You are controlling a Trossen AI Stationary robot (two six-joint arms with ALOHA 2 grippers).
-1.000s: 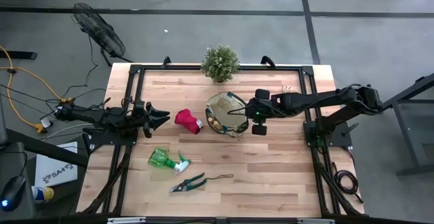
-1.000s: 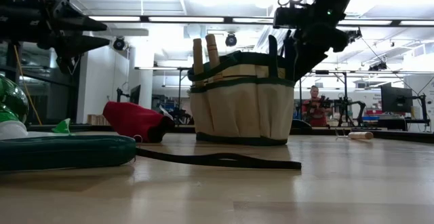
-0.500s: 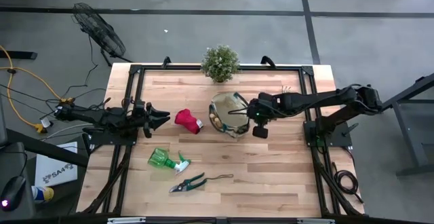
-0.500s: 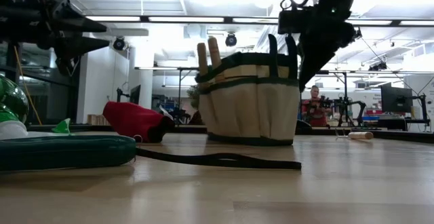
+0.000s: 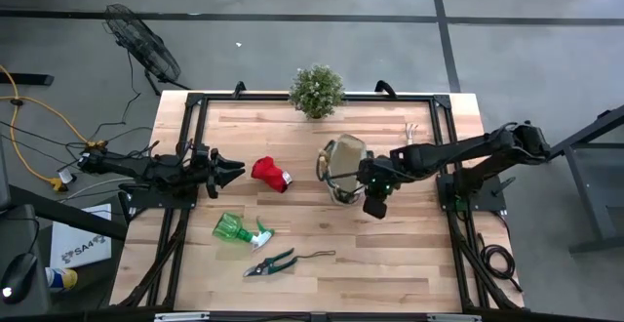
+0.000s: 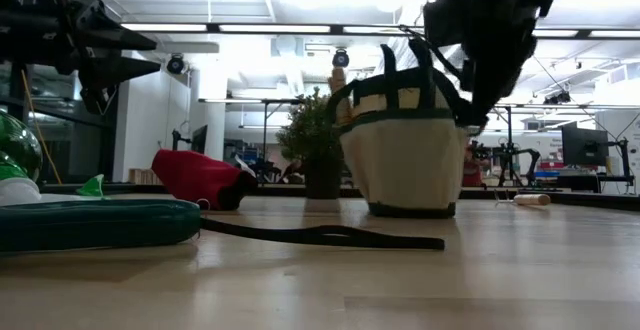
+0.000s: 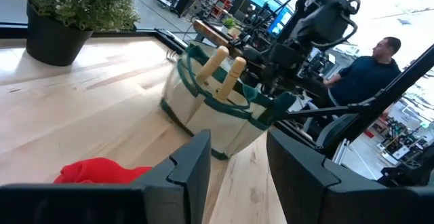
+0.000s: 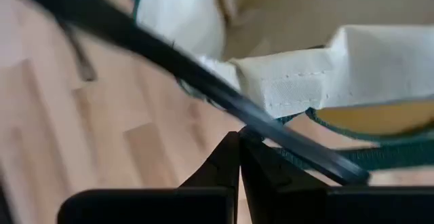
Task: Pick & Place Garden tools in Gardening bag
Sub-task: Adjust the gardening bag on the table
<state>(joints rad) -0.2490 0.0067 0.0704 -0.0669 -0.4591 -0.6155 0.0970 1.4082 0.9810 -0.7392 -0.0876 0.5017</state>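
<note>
Pinching shut on what looks like the dark green rim, the right gripper holds the tan fabric gardening bag; left gripper waits parted.

Tan bag tilted, wooden handles inside — red glove, bottle, pruners loose.

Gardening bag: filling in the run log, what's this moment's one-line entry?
right pincer: shut on gardening bag rim, bag tilted | left pincer: open, waiting by red glove | spray bottle, pruners: on table
</note>
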